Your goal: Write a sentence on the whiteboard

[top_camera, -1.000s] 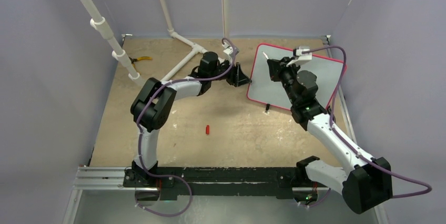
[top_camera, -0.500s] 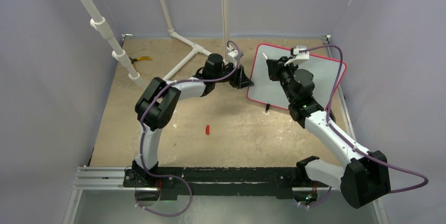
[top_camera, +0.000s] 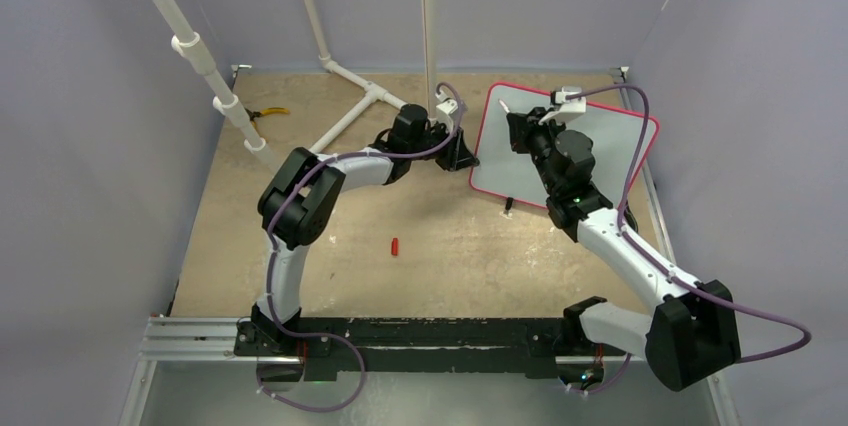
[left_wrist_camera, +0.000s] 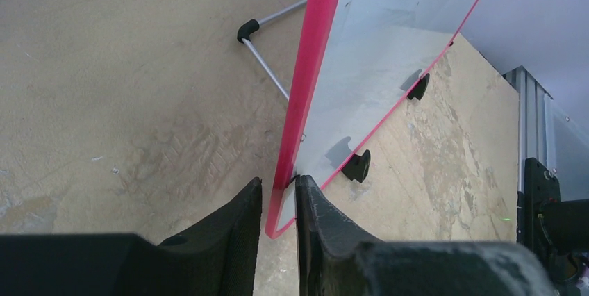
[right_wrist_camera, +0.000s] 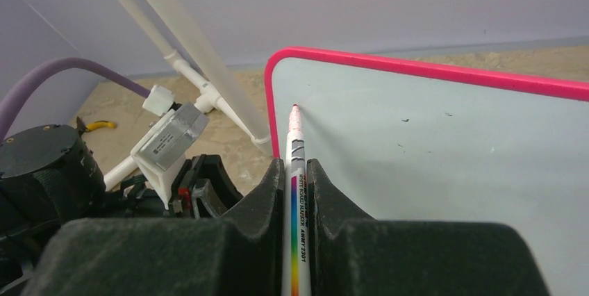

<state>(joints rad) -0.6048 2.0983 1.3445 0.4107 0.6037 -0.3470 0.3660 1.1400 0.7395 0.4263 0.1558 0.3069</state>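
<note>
The whiteboard (top_camera: 625, 141), white with a pink frame, stands tilted at the back right. Its face (right_wrist_camera: 430, 150) shows no sentence, only a few small specks. My right gripper (top_camera: 520, 131) is over the board's upper left part and is shut on a white marker (right_wrist_camera: 297, 192). The marker's red tip (right_wrist_camera: 295, 109) is at the face near the rounded top left corner. My left gripper (top_camera: 462, 151) is at the board's left edge. In the left wrist view its jaws (left_wrist_camera: 279, 192) stand on either side of the pink frame (left_wrist_camera: 312, 67) near a bottom corner, closing onto it.
A small red cap (top_camera: 394, 245) lies on the tan table in the middle. White pipes (top_camera: 345, 116) run across the back left, with yellow pliers (top_camera: 268, 112) beside them. The board's black feet (left_wrist_camera: 357, 165) and a metal stand leg (left_wrist_camera: 267, 67) rest on the table.
My left gripper has moved down a little at the board's left edge. My right arm with the marker has shifted only slightly.
</note>
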